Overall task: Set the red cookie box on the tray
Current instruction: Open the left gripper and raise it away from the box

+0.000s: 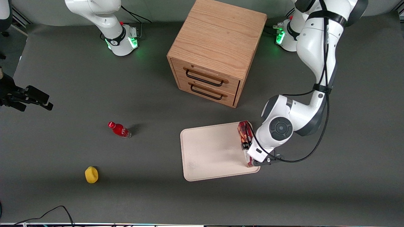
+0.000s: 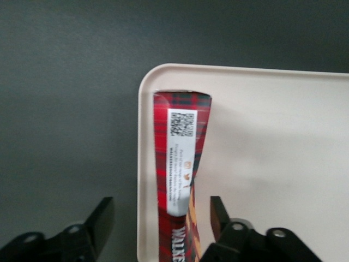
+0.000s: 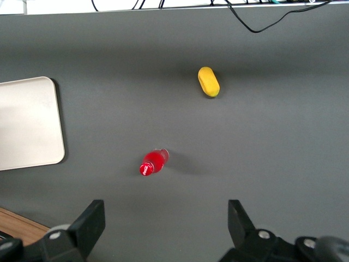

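My gripper [image 2: 161, 222] hangs over the tray's [image 1: 211, 151] 3 o'clock edge in the front view, fingers [image 2: 101, 217] spread apart. The red cookie box [image 2: 180, 180] lies on the tray along that rim, between my fingers, touching neither.

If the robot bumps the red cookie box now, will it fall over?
Probably, yes. The red cookie box stands on its narrow side along the edge of the tray, so a sideways nudge could tip it flat. It is thin cardboard, likely light, so it may slide easily. The gripper is open around it, fingers apart from it.
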